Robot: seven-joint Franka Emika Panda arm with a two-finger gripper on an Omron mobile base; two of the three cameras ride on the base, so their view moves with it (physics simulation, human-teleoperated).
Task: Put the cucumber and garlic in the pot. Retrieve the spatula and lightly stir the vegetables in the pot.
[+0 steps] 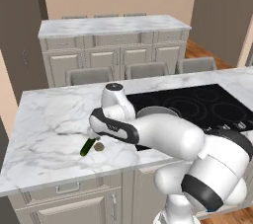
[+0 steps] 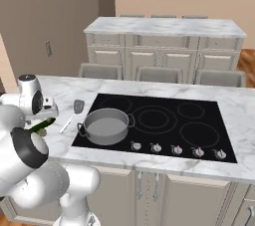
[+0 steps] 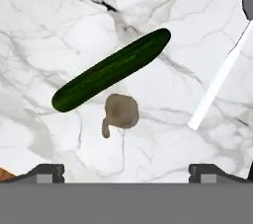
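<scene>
The dark green cucumber (image 3: 111, 69) lies flat on the marble counter, with the small tan garlic (image 3: 120, 111) just beside its middle. My gripper (image 3: 127, 172) hovers straight above them, open, with nothing between its fingertips (image 3: 47, 171). The spatula's pale handle (image 3: 217, 82) runs off to one side, apart from the vegetables. In the right base view the spatula (image 2: 74, 112) lies on the counter just left of the grey pot (image 2: 105, 125), which stands on the cooktop's front left burner. The cucumber (image 1: 87, 146) and garlic (image 1: 99, 146) sit near the counter's front, below my hand.
The black cooktop (image 2: 164, 120) takes up the counter's right part, with a row of knobs (image 2: 174, 149) along its front. Stools (image 2: 159, 74) stand behind the counter, and a second cabinet island (image 2: 164, 28) is farther back. The counter's front edge (image 1: 74, 171) is close to the vegetables.
</scene>
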